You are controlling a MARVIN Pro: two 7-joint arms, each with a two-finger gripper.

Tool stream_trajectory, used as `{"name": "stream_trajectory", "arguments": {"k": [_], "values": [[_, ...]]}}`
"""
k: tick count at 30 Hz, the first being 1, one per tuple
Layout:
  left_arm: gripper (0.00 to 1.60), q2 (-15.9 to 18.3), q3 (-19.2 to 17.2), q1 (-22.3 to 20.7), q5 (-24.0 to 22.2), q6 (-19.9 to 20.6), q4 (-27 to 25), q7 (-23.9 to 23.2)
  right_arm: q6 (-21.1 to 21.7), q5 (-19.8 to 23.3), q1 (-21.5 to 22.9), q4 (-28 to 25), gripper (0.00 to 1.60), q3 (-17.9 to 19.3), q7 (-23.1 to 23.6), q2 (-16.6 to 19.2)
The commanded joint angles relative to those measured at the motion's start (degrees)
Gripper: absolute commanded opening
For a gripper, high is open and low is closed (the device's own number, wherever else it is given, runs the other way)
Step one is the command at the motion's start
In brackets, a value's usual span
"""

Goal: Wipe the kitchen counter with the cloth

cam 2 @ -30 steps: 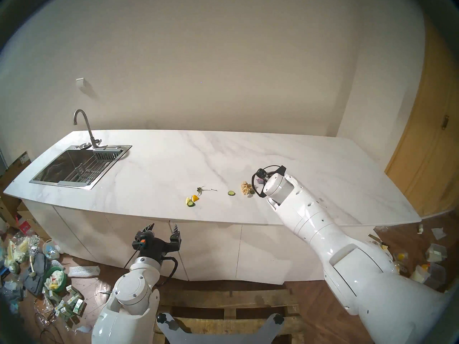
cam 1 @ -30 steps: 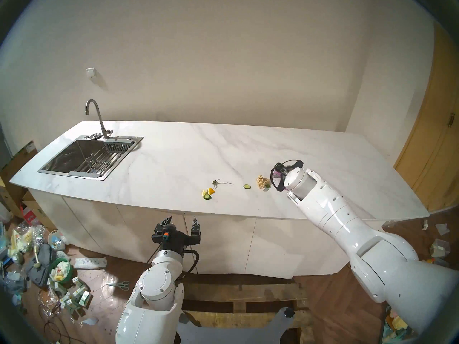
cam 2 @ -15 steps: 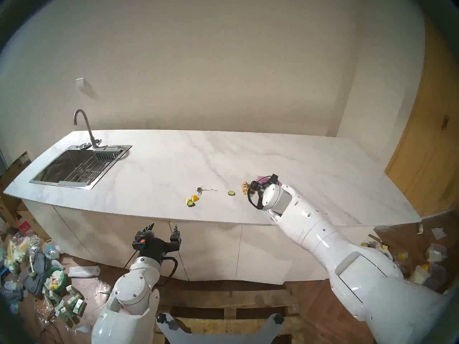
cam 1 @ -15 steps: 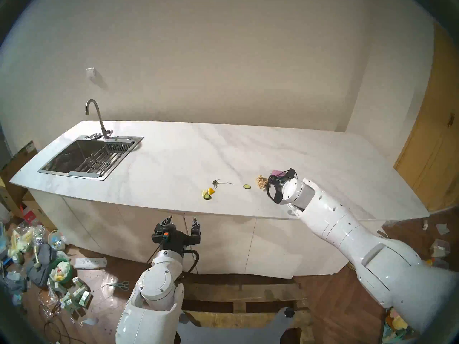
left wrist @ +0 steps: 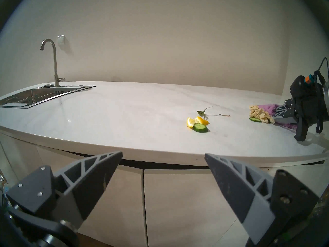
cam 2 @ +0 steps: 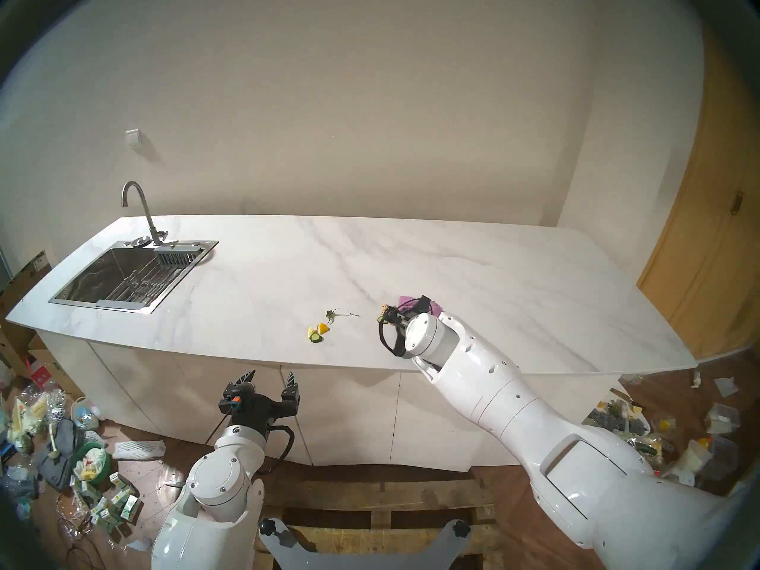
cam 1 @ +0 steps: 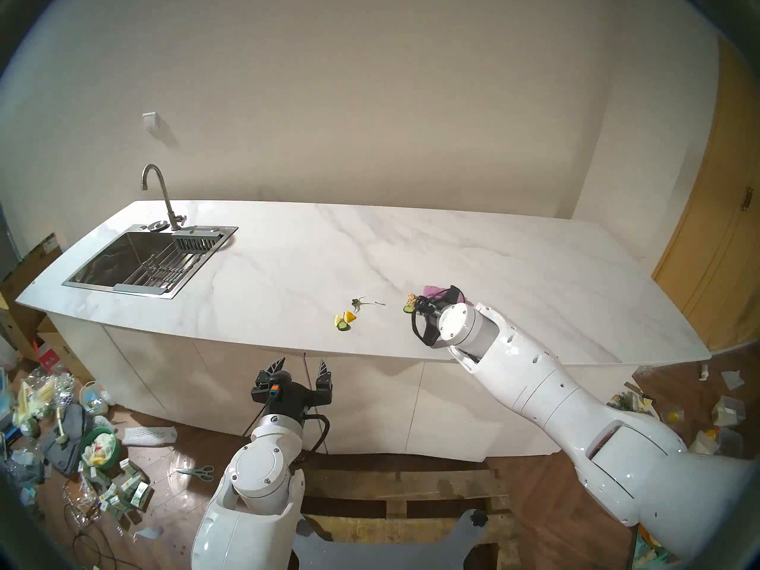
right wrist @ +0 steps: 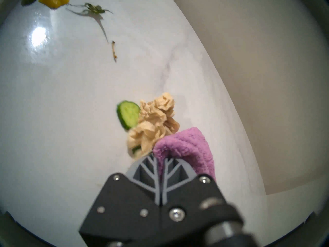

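The white marble kitchen counter [cam 1: 312, 248] runs across both head views. My right gripper [right wrist: 161, 161] is shut on the purple fluffy cloth [right wrist: 187, 146], pressing it on the counter right of centre. The cloth [cam 1: 432, 290] shows just beyond the right wrist. In front of it the cloth pushes against a crumpled beige scrap [right wrist: 154, 123] and a cucumber slice [right wrist: 128, 114]. My left gripper [cam 1: 301, 365] is open and empty, held just in front of the counter's front edge, facing the counter.
Lemon wedges with a cucumber slice [cam 1: 344, 320] and a green stem [cam 1: 362, 303] lie left of the cloth. The steel sink [cam 1: 123, 290] and faucet [cam 1: 158, 186] sit at the far left. Litter covers the floor [cam 1: 82, 454] on both sides.
My right arm has swept left along the counter with the cloth, pushing the beige scrap and a cucumber slice leftward to the other cucumber slice. The left arm has not moved.
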Motion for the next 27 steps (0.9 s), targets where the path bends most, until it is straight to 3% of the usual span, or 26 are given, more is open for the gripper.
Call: {"name": "stream_trajectory", "arguments": {"k": [1, 6, 14, 15, 18, 27], "values": [[1.60, 0.0, 0.1, -0.4, -0.1, -0.4, -1.4, -0.2, 2.4, 0.4, -0.2, -5.2, 0.00, -0.9, -1.1, -5.2], [1.60, 0.0, 0.1, -0.4, -0.1, -0.4, -1.4, -0.2, 4.2, 0.8, -0.8, -6.9, 0.00, -2.8, -2.1, -7.1], [1.60, 0.1, 0.1, -0.4, -0.1, -0.4, -1.4, -0.2, 8.2, 0.2, -0.1, -5.4, 0.00, -4.8, -4.7, -13.0], [1.60, 0.1, 0.1, -0.4, -0.1, -0.4, -1.4, -0.2, 8.6, 1.0, 0.4, -6.1, 0.00, -6.1, -4.8, -12.2], [1.60, 0.1, 0.1, -0.4, -0.1, -0.4, -1.4, -0.2, 9.9, 0.1, 0.6, -4.2, 0.00, -5.7, -5.9, -15.7], [1.60, 0.1, 0.1, -0.4, -0.1, -0.4, -1.4, -0.2, 11.2, 1.8, 3.2, -1.2, 0.00, -9.2, -7.9, -19.5]]}}
